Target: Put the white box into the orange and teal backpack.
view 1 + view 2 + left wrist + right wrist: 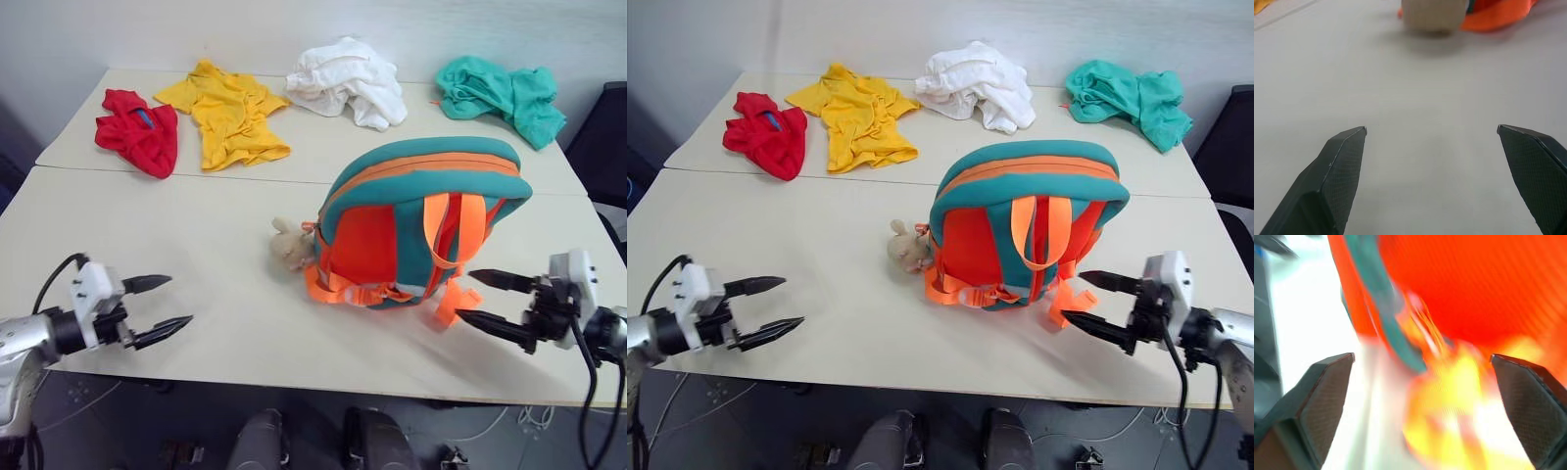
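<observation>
The orange and teal backpack [411, 225] stands in the middle of the table with its orange straps facing me. A tan plush animal [290, 245] lies against its left side. The white box is out of view. My left gripper [179, 301] hovers open over the table's front left, well clear of the backpack, with nothing between its fingers. In the left wrist view it [1432, 129] points at the plush animal [1432, 14]. My right gripper [465, 294] is open and empty just right of the backpack's lower straps. The right wrist view looks straight at the backpack's orange panel [1474, 284].
Along the back of the table [225, 323] lie a red garment [139, 130], a yellow garment [230, 116], a white cloth garment [348, 83] and a teal cloth garment [500, 96]. The table's front edge runs just below both grippers.
</observation>
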